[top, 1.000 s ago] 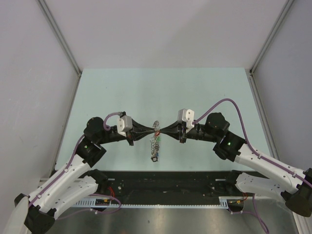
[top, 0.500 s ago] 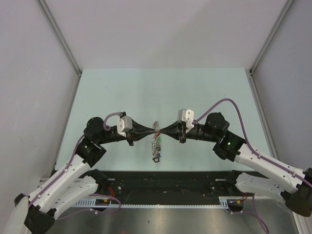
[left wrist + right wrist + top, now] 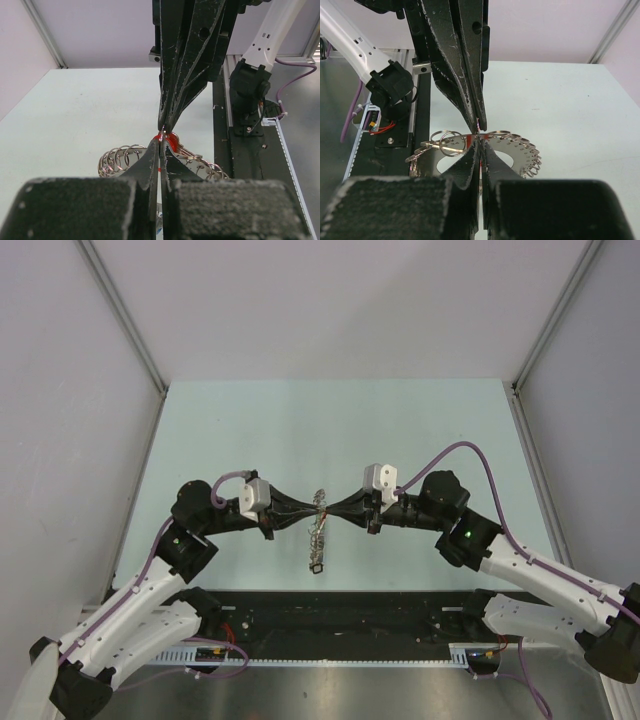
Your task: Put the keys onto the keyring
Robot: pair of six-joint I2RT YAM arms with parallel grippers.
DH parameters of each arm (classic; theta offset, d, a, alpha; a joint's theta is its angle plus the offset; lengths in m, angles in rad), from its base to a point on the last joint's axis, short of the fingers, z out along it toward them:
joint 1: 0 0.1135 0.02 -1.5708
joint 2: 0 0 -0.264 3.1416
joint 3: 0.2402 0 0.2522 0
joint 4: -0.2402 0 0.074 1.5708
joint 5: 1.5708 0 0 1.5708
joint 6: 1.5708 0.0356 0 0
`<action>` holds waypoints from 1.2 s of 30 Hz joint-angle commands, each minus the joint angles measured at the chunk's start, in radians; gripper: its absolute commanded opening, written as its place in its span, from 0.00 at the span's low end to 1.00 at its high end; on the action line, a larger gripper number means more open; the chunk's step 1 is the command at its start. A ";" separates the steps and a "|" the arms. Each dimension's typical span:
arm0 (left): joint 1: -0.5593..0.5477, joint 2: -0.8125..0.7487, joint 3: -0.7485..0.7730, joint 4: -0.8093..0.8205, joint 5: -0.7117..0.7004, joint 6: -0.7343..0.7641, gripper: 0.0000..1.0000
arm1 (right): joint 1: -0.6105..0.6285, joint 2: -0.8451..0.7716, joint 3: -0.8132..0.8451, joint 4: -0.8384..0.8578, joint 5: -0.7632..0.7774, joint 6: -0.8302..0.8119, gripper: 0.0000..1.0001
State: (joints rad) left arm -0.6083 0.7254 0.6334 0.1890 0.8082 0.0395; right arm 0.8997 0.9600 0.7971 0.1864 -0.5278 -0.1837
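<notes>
In the top view the two arms hold the same pose as a moment ago, the left gripper (image 3: 311, 510) and right gripper (image 3: 333, 508) meeting tip to tip at frame centre over the pale green table (image 3: 420, 430). Only the keyring (image 3: 318, 538) below them has changed: it has swung a little and now shows thinner, nearly edge-on, so this looks like fine working at the join and not a fresh move. In the left wrist view the left gripper (image 3: 160, 151) rises from the bottom edge, clenched, and the right gripper (image 3: 164, 125) comes down from the top, also clenched. Their tips nearly touch at the red-tagged key (image 3: 170, 140), with the keyring's (image 3: 118, 160) loops fanning left and right behind it. The right wrist view mirrors this: the right gripper (image 3: 479, 147) below, the left gripper (image 3: 478, 124) above, the red tag (image 3: 468, 142) just left of the tips and the keyring (image 3: 516, 152) behind. Which pair pinches the key and which the ring I cannot tell; threading seems unfinished.
</notes>
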 commanded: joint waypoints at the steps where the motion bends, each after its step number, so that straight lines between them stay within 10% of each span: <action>1: 0.005 -0.009 0.002 0.086 0.023 -0.013 0.01 | 0.011 0.003 0.047 0.051 -0.021 0.016 0.00; 36: 0.004 -0.024 -0.011 0.105 0.008 -0.013 0.00 | -0.004 -0.017 0.045 0.015 -0.015 0.012 0.00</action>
State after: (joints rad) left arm -0.6083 0.7177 0.6170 0.2016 0.8043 0.0334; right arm 0.9016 0.9390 0.7971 0.1692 -0.5259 -0.1837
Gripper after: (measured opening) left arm 0.006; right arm 0.009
